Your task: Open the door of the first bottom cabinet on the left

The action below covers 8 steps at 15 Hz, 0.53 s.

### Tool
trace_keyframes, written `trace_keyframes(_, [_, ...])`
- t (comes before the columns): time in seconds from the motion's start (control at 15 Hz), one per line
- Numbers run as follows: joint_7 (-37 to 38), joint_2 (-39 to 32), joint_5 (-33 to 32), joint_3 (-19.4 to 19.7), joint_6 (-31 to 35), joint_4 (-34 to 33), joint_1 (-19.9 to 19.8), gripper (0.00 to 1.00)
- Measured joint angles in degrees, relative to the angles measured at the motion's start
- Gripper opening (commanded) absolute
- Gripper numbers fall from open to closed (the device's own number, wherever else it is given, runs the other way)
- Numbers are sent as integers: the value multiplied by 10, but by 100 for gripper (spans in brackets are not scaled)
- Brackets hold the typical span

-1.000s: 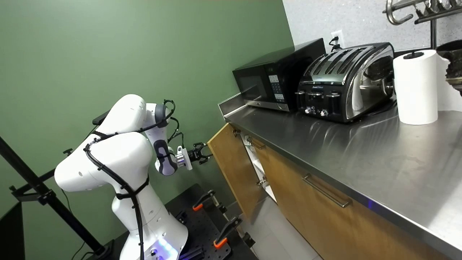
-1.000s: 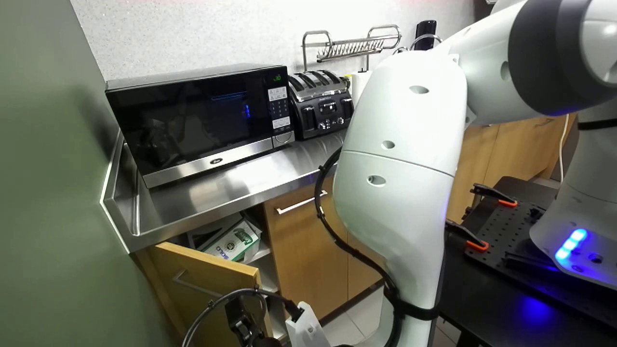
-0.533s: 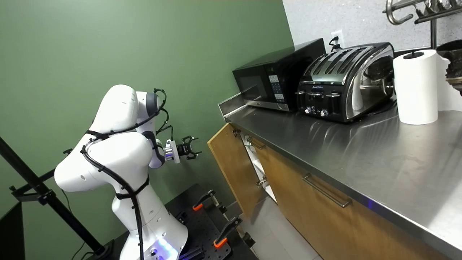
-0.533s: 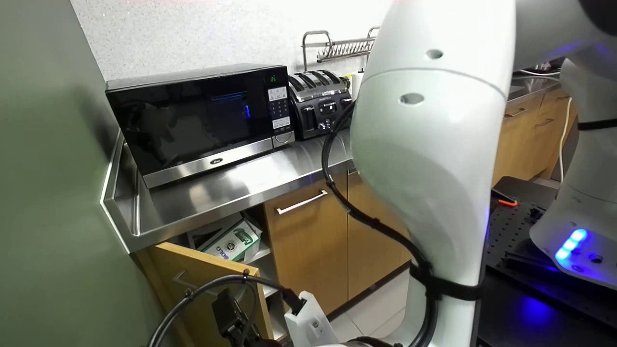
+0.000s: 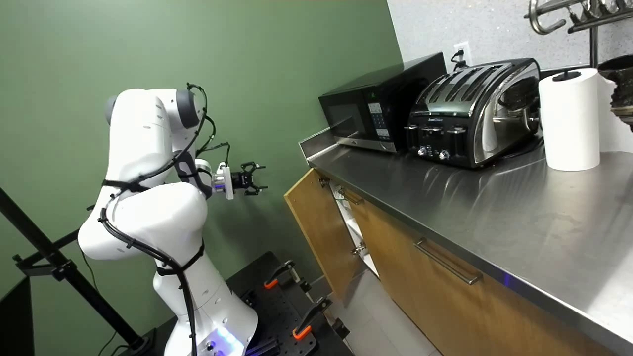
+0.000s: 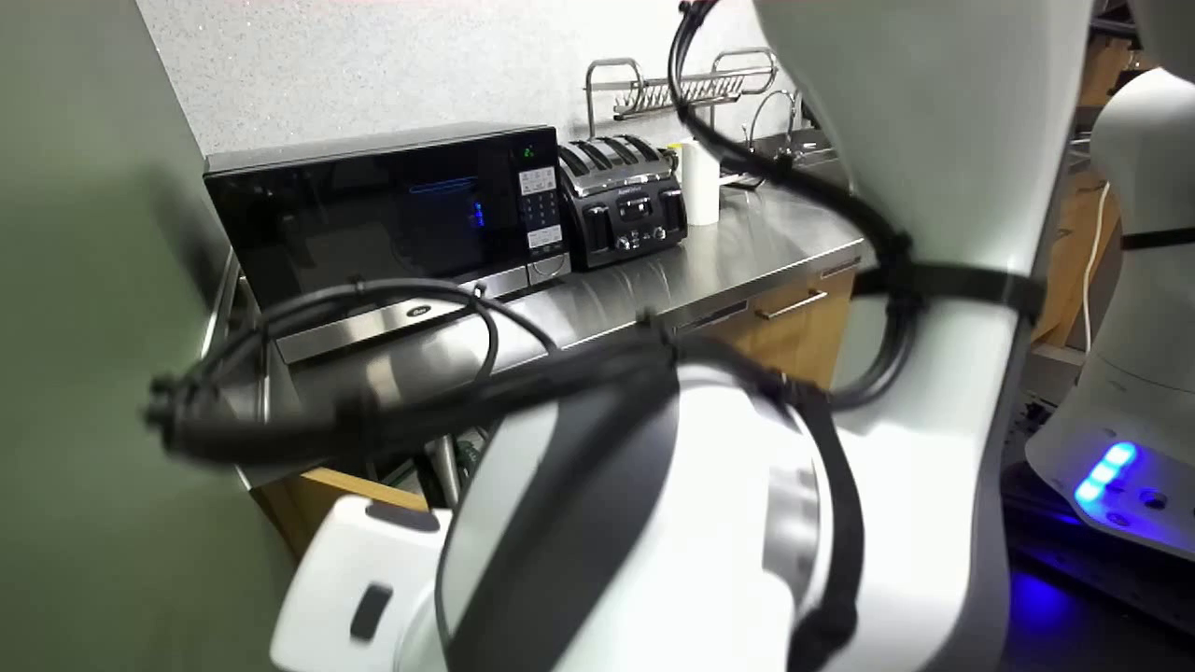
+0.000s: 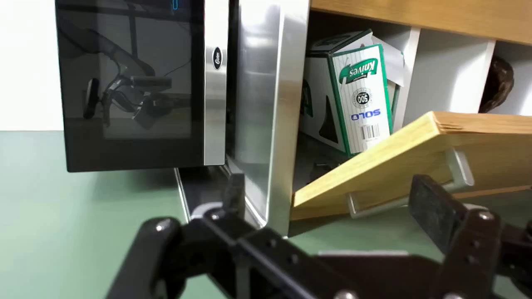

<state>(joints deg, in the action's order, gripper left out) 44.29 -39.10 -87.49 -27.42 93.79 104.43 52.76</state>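
The door (image 5: 321, 232), a brown wood panel, stands swung partly open from the cabinet (image 5: 350, 217). The door also shows in the wrist view (image 7: 386, 170), with its silver bar handle (image 7: 399, 206) on the outer face, and its top edge shows in an exterior view (image 6: 364, 487). The cabinet's white inside (image 7: 447, 74) is visible in the wrist view. My gripper (image 5: 266, 177) is open and empty, to the left of the door's upper corner and a little above it, apart from it. Its spread fingers show in the wrist view (image 7: 328, 187). In an exterior view the arm hides it.
A black microwave (image 5: 353, 113), a toaster (image 5: 445, 123) and a paper roll (image 5: 568, 121) stand on the steel counter (image 5: 494, 212). The green wall (image 5: 277, 99) is close behind the gripper. A cutlery box (image 7: 361, 99) sits inside the cabinet.
My gripper has moved up and away from the door's edge, leftward in an exterior view, and the arm has risen with it. The door stays partly open, unmoved.
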Motion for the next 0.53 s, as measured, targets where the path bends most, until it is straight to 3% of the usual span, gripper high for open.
trace_keyframes(0.53, [3, 208, 49, 3, 168, 129, -118, 100])
